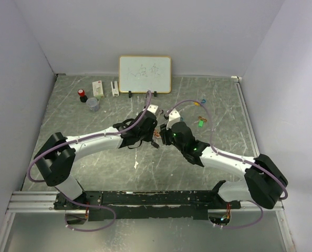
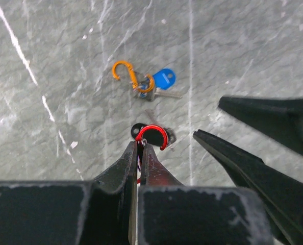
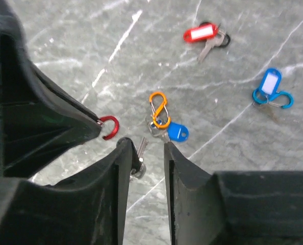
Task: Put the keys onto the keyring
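Four carabiner-shaped clips show in the right wrist view: the red clip (image 3: 109, 126), the orange clip (image 3: 158, 108), the blue clip (image 3: 280, 100) and the black clip. The plastic key tags there also number four: the plain blue tag (image 3: 178, 132), the red tag (image 3: 199, 33), the labelled blue tag (image 3: 270, 82) and the black tag (a green piece (image 1: 200, 124) in the top view is too small to sort). Three metal keys show plainly, the near key (image 3: 140, 149), the middle key and the far key (image 3: 208, 49).
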Controlling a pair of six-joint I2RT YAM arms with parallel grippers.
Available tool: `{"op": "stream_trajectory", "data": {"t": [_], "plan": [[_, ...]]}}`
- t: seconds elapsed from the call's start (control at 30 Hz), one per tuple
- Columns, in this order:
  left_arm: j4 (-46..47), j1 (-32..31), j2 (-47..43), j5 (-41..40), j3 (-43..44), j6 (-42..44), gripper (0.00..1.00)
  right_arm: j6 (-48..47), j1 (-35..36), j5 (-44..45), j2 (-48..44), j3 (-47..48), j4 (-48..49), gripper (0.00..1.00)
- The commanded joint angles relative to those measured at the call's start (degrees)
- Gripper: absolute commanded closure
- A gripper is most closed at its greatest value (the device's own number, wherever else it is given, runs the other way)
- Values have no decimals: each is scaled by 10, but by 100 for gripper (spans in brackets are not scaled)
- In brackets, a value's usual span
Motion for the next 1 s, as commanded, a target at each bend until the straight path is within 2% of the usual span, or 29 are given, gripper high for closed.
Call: {"op": "stream_trajectory", "data": {"t": [0.0,0.1,0.47,0.97], "plan": [[-12,18,-23,-21,-33,-22,93,32,3,-13,39,19,-30,61],[-6,34,-37,-18,-61,-33,93,62,4,-29,69,24,-40,57],[2,69,-61,-10,-100,-37,93,111,25,-20,142,36,-63,58],[2,74,-62,-5,-101,-33,93,115,27,-19,179,49,-57,80]]}}
